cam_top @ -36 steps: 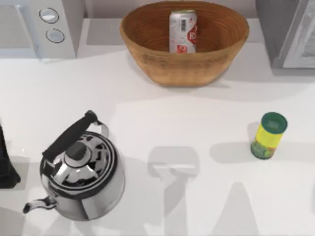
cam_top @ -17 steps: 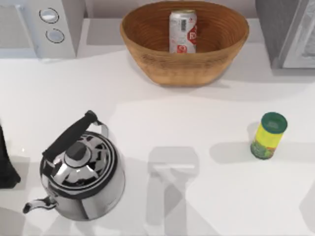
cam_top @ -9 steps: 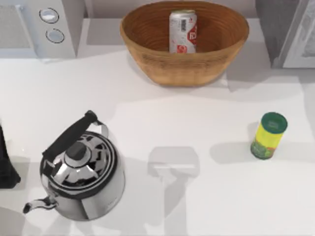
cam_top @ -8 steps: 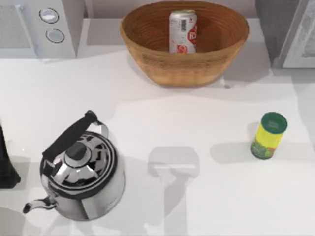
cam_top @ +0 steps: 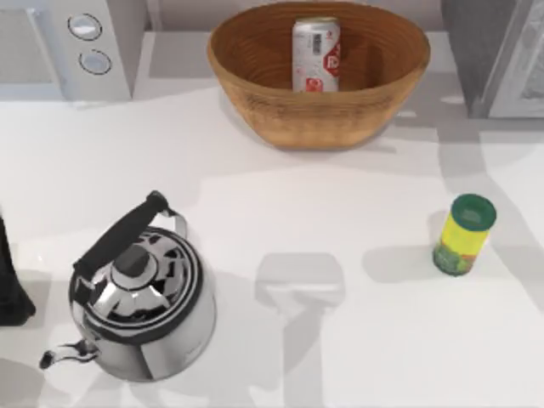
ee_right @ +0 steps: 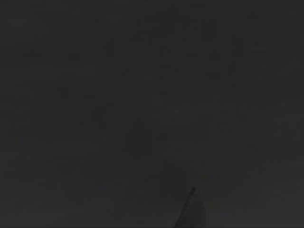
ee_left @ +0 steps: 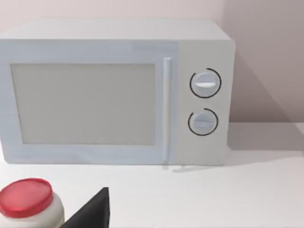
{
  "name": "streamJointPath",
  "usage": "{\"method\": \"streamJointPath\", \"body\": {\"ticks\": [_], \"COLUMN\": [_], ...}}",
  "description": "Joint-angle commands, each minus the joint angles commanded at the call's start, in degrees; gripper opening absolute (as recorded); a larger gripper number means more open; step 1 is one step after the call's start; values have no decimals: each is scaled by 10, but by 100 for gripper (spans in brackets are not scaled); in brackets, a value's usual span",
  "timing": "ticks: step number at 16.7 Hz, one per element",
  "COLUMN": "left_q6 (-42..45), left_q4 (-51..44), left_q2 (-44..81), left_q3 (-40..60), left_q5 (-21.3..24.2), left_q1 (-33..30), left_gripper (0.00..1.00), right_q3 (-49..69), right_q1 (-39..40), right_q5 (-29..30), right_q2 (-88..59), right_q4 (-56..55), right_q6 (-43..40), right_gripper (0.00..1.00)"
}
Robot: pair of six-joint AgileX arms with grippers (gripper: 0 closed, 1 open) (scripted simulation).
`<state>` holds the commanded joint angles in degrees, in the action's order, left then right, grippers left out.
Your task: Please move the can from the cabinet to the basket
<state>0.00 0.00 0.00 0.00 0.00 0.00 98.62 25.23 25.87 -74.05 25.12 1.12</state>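
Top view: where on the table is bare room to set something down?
Bare: the middle, between the kettle and the yellow-green jar, and the strip from the microwave across in front of the basket. Crowded: the back edge, where the basket holding the can sits beside the cabinet.

1. The top view looks steeply down on the white table (cam_top: 357,212) from above, taking in the basket (cam_top: 319,110) at the far edge, the microwave (cam_top: 72,47) at far left, the cabinet (cam_top: 497,55) at far right and the kettle (cam_top: 140,302) near the front left.
2. The left wrist view sits low near the tabletop, facing the microwave (ee_left: 114,90) front squarely and fairly close (the two knobs appear in both views).
3. The right wrist view is dark.
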Motion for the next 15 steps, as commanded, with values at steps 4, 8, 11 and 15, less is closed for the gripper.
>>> {"method": "streamJointPath", "body": {"ticks": [4,8,11,15], "left_q6": [0,0,0,0], "left_q4": [0,0,0,0], "left_q2": [0,0,0,0], "left_q3": [0,0,0,0], "left_q5": [0,0,0,0], "left_q1": [0,0,0,0], "left_gripper": [100,100,100,100], "right_q3": [4,31,58,65], "right_q1": [-12,-30,-55,-60], "right_q5": [12,-8,-30,-35], "right_q2": [13,-22,-64,-73], "right_q4": [4,-7,-19,-22], "right_q6": [-7,-6,-6,-6], "right_gripper": [100,100,100,100]}}
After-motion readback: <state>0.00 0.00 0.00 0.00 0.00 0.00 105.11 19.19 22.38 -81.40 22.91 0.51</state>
